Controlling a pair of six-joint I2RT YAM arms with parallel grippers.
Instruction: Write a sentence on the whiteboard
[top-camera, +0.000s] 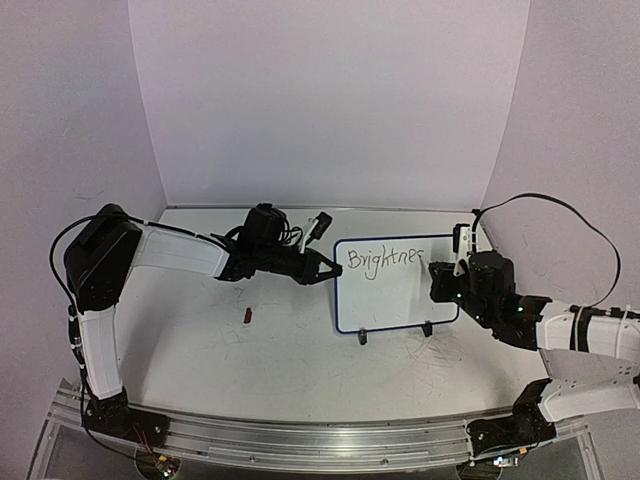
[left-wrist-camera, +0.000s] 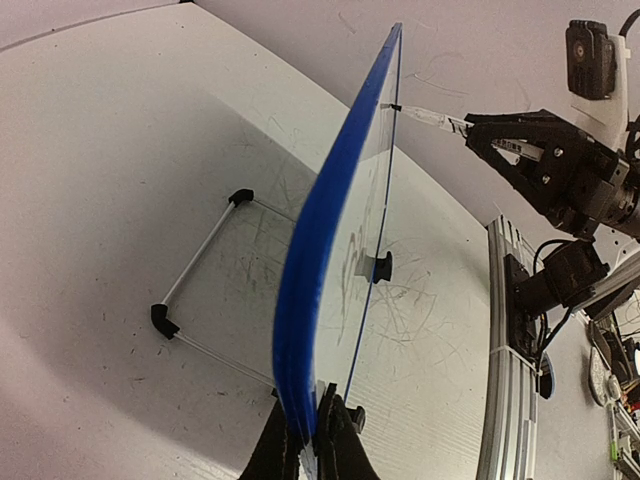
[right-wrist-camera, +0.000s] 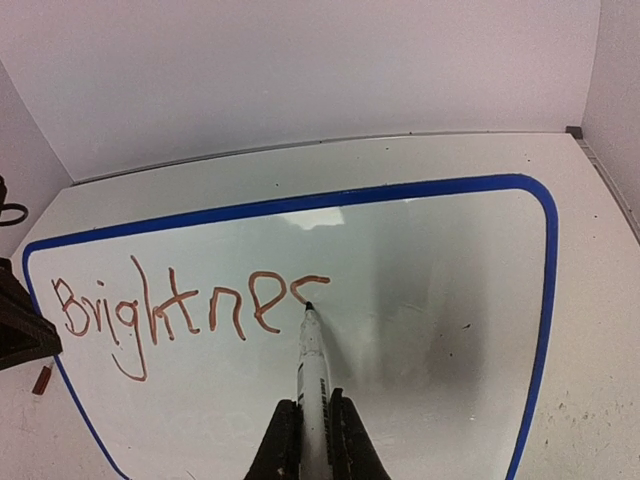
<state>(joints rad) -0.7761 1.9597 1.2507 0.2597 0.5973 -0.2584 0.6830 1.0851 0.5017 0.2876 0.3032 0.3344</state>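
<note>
The whiteboard (top-camera: 395, 300) stands upright on two black feet at mid-table, blue-framed. My left gripper (top-camera: 327, 269) is shut on its left edge; in the left wrist view the fingers (left-wrist-camera: 340, 445) pinch the blue frame (left-wrist-camera: 330, 200) edge-on. The sentence (right-wrist-camera: 180, 310) reads "Brightne" plus a half-drawn curved stroke, in dark reddish marker along the board's (right-wrist-camera: 440, 280) top; it also shows from above (top-camera: 385, 258). My right gripper (right-wrist-camera: 313, 440) is shut on a white marker (right-wrist-camera: 312, 375), whose tip touches the board at the end of that last stroke. The marker (left-wrist-camera: 430, 118) also shows in the left wrist view, its tip against the board's face.
A small red cap (top-camera: 248, 316) lies on the table left of the board. A wire stand with black corner pieces (left-wrist-camera: 200, 290) sits behind the board. White walls close the back and sides. An aluminium rail (top-camera: 300, 440) runs along the near edge.
</note>
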